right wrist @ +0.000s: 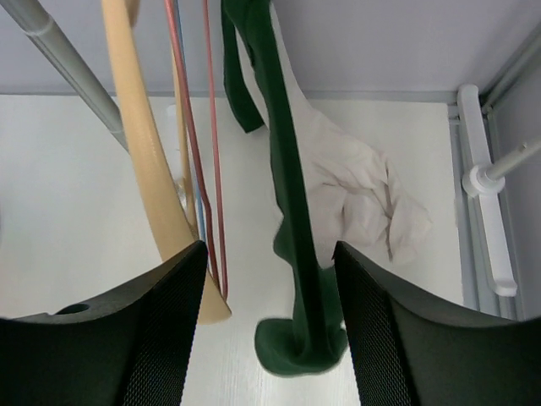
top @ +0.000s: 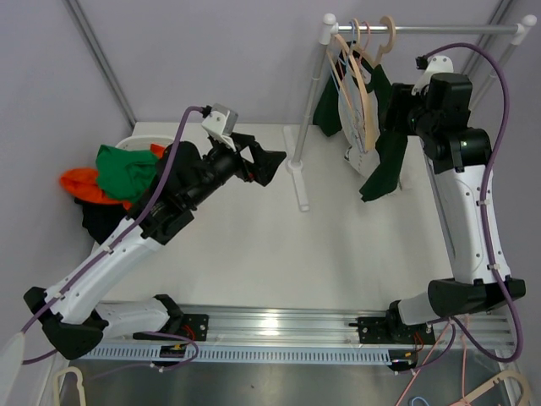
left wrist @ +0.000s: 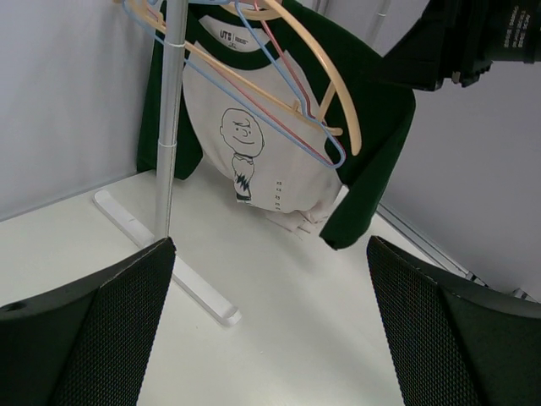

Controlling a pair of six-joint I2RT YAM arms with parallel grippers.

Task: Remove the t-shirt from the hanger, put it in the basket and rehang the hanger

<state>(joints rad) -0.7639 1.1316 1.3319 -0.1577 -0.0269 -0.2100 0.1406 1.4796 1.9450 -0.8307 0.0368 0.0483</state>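
Note:
The t-shirt [top: 348,110], white with dark green sleeves and a cartoon print, hangs on the rack at the back right. In the left wrist view the t-shirt [left wrist: 254,152] sits under a wooden hanger [left wrist: 342,101]. My right gripper [top: 396,114] is up at the green sleeve [top: 385,165]. In its wrist view the right gripper [right wrist: 270,338] is open, and the sleeve [right wrist: 292,211] drops between the fingers to the table, with a clear gap only on the left side. The wooden hanger [right wrist: 144,169] is just left of it. My left gripper [top: 272,167] hovers mid-table, open and empty [left wrist: 270,279].
The rack's upright pole [top: 308,101] and its flat foot [top: 300,182] stand between the two arms. Thin pink and blue wire hangers [left wrist: 279,101] hang beside the wooden one. A heap of green and orange clothes [top: 118,173] lies at the left.

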